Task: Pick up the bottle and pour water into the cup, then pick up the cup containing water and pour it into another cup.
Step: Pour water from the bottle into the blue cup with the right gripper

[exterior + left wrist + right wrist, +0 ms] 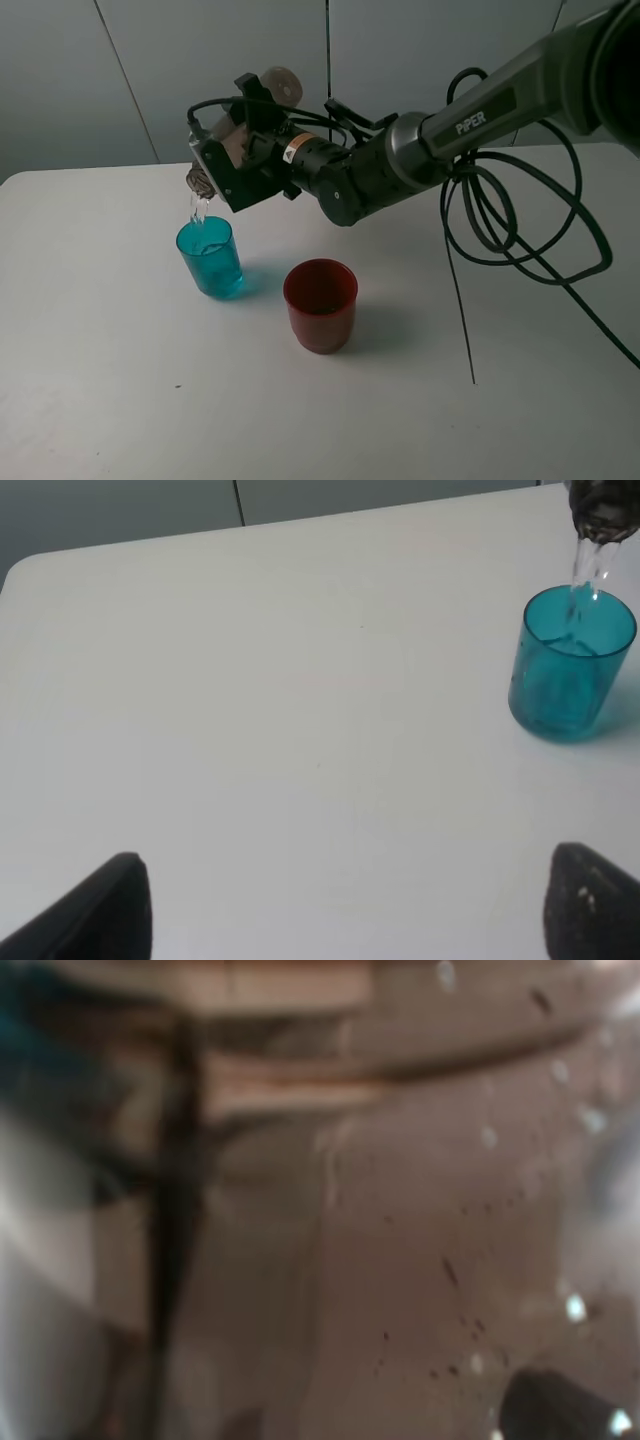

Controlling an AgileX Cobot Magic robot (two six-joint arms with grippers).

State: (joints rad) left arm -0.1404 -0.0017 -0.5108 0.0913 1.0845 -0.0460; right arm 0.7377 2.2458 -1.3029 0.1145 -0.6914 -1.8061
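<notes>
- The bottle [202, 181] is up in the air, tipped over. Its open mouth points down, right over the teal cup [211, 258]. Its long side slants from the mouth up and back to its round bottom end.
- A thin stream of water [198, 208] falls from the mouth into the teal cup. The left wrist view shows the stream [583, 575] landing inside the cup [570, 665].
- The right gripper [235, 160] is closed around the middle of the bottle and holds it up.
- That gripper hides most of the bottle from the high camera. Only the mouth, the round end and a brown bit between them show.
- The left wrist view cuts the bottle [603, 510] off, so only its mouth shows.
- The right wrist view is very close and blurry. It shows brown bottle wall [400, 1260] with small drops on it.
- The teal cup stands upright on the white counter [100, 380], with water in it.
- The red cup [320, 305] stands upright near the teal cup, not touching it. I cannot tell how much is inside it.
- The left gripper [345, 908] is open, its two dark tips wide apart above bare counter, well away from the teal cup.
- Black cables [520, 230] hang from the right arm.
</notes>
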